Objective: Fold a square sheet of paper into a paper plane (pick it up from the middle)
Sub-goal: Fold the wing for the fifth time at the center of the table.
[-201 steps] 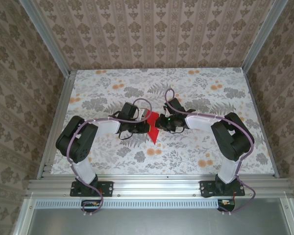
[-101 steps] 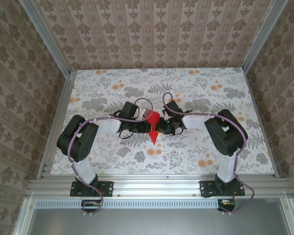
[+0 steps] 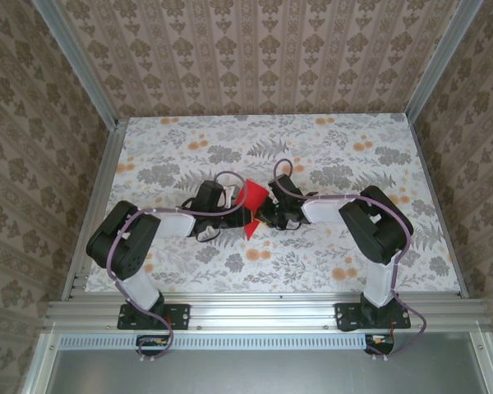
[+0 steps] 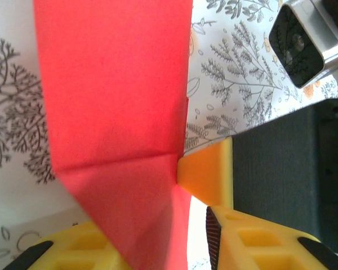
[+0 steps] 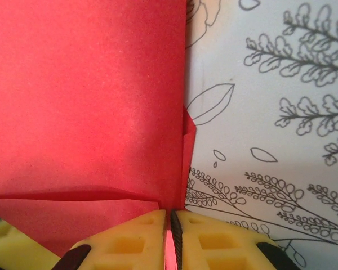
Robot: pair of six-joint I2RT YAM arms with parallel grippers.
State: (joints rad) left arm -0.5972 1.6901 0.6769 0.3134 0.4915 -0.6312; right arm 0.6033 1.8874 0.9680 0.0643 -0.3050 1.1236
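The flowered bench (image 3: 353, 254) lies inside wallpapered walls, and at its middle we find the red paper (image 3: 251, 197), between the two arms. It is creased into a pointed shape with its tip toward the arms' bases. In the right wrist view the right hand (image 5: 172, 236) pinches the paper's folded edge, its yellow fingers (image 5: 129, 239) pressed together on it. In the left wrist view the left hand (image 4: 158, 242) stands narrowly parted, with the paper passing between its fingers and bench showing beside one of them, so it clamps nothing. We judge the fold to be midway, with the grip resting on the right hand alone. The next move calls for the left hand to find a fresh hold on a flap once the right lets go, so the crease doesn't slip
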